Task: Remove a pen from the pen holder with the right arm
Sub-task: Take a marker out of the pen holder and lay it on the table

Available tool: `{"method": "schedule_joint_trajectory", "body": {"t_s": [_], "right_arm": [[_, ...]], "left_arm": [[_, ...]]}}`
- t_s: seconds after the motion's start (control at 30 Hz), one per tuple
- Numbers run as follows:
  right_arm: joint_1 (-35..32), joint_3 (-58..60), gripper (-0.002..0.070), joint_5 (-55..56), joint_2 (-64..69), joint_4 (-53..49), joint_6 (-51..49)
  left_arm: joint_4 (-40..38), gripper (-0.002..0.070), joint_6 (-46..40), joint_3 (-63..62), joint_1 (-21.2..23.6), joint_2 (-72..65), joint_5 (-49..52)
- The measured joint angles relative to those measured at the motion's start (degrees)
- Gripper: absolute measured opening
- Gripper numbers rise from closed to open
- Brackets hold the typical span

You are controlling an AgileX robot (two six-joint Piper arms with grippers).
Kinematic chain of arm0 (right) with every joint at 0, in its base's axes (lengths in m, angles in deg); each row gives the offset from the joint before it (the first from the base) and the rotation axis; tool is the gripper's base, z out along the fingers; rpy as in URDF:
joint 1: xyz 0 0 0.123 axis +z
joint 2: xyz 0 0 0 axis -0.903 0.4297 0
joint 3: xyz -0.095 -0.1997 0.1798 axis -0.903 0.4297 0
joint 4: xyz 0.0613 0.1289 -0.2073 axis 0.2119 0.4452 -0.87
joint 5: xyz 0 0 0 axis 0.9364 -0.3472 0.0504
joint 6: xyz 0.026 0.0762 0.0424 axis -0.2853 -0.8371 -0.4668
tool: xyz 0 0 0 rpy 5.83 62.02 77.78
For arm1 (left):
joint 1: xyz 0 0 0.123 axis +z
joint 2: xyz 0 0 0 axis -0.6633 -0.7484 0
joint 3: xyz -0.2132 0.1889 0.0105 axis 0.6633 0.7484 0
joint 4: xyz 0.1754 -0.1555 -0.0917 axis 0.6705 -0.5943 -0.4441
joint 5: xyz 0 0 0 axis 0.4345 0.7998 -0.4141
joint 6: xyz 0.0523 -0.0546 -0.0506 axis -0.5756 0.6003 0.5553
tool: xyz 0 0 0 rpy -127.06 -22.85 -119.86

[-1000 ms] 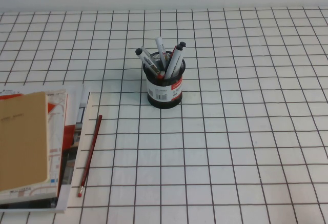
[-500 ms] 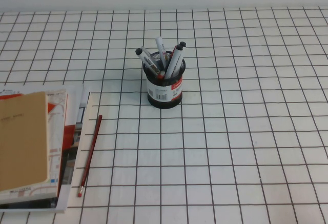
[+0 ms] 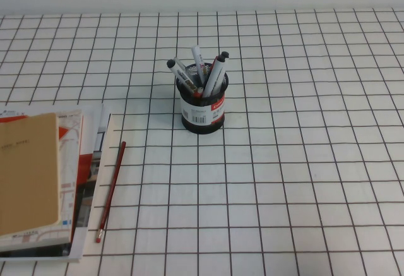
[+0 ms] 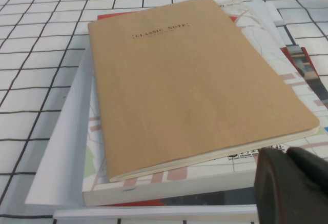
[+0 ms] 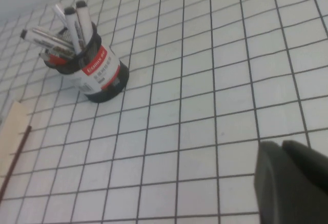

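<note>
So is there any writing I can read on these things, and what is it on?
"CLASSIC NOTE": on the notebook cover; the line under it is too small.
On the holder: white print on a red band, blurred.
On the magazine under the notebook: print too small.
The left gripper, near the notebook's corner, and the shut right gripper, over the cloth apart from the holder: no text.

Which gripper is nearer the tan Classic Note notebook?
Left. The left gripper hovers at the notebook's edge, above the book stack. The right gripper hangs over the checked cloth to the right of the pen holder, far from the notebook.
</note>
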Motion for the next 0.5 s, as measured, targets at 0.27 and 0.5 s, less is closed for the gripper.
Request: {"method": "schedule_joint_trajectory", "body": {"t_s": [0.27,0.5], "right_arm": [[0.0,-8.21,-0.0016,-1.23,13.97,4.81,10.96],[7.28,-13.49,-0.0016,1.73,23.45,20.23,25.89]], "left_arm": [[0.0,-0.0004,0.0,0.0,0.0,0.0,0.0],[0.0,-0.0005,0.0,0.0,0.0,0.0,0.0]]}}
